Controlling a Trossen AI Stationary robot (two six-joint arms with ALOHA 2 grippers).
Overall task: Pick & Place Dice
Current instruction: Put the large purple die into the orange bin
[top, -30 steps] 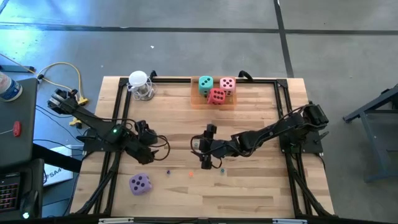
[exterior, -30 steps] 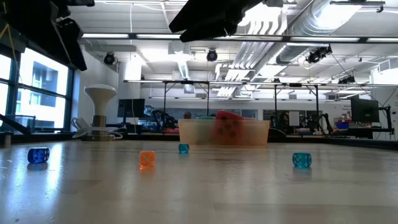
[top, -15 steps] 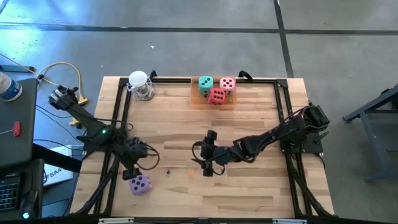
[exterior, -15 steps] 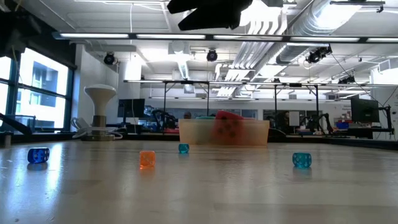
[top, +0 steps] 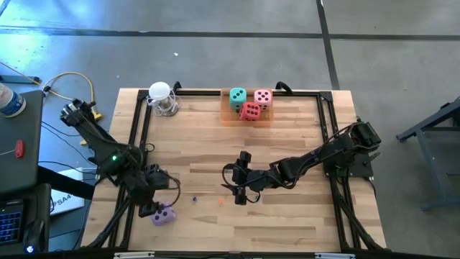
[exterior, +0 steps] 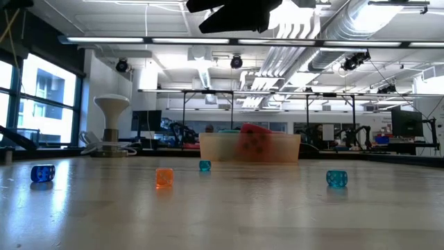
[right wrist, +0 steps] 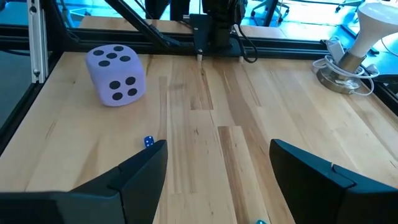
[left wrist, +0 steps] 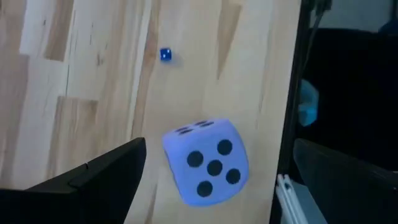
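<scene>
The purple die (top: 164, 214) sits flat on the wood near the table's near left corner, five pips showing in the left wrist view (left wrist: 208, 163). My left gripper (top: 155, 207) hangs over it, open; its fingers (left wrist: 219, 152) are still well above the die. The teal die (top: 238, 97), pink die (top: 263, 97) and red die (top: 250, 111) lie in a clear tray (top: 228, 117) at the far edge. My right gripper (top: 241, 189) waits open over mid-table (right wrist: 217, 152). The purple die also shows in the right wrist view (right wrist: 115, 76).
Tiny dice lie on the near middle of the table: blue (exterior: 43, 173), orange (exterior: 164, 177), teal (exterior: 336, 178). A white stand (top: 161, 97) occupies the far left corner. Black frame rails (top: 136, 129) run along the table's sides, one close beside the purple die.
My left gripper has moved toward the near edge and up, coming over the purple die, which has stayed in place. My right gripper shifted a little toward the near edge early on, then held still.
</scene>
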